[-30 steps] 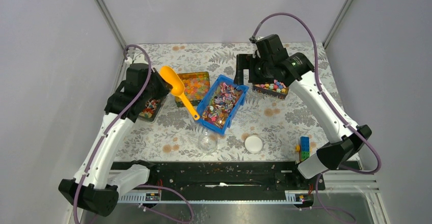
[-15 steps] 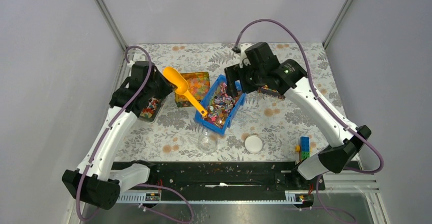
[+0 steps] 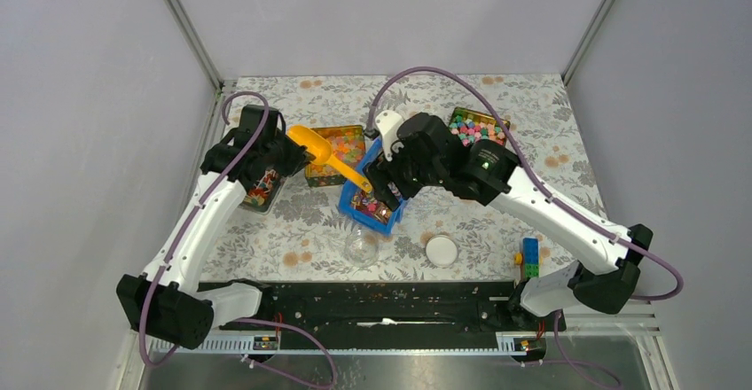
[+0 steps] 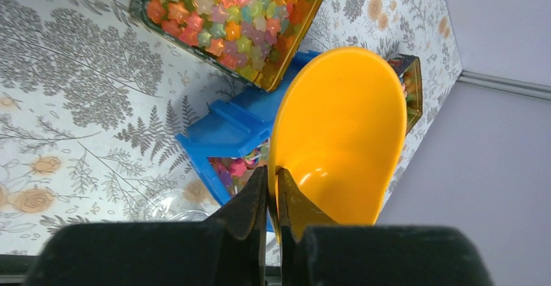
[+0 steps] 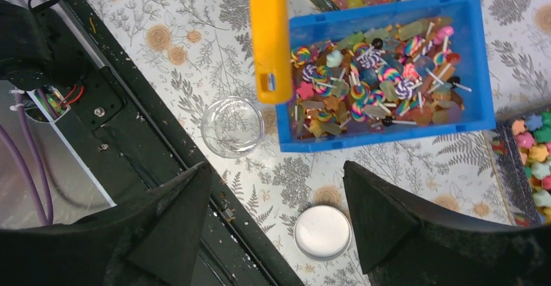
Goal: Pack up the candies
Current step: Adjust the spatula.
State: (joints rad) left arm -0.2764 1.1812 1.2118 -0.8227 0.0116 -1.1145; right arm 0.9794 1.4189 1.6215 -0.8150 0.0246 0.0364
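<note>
Left gripper (image 4: 271,172): fingers pressed together, pinching the rim of the scoop (image 4: 338,123), whose bowl projects ahead of them. Right gripper (image 5: 276,169): fingers spread wide, nothing between them. Candies (image 5: 377,84) lie in the blue bin (image 5: 390,133) below and ahead of the right gripper. The scoop's handle overhangs the bin's corner. Glass jar (image 5: 232,127) stands just beside the bin

Overhead from behind, wrist views close, downward, all share blue bin (image 5: 390,136) of candies (image 5: 377,84)
</note>
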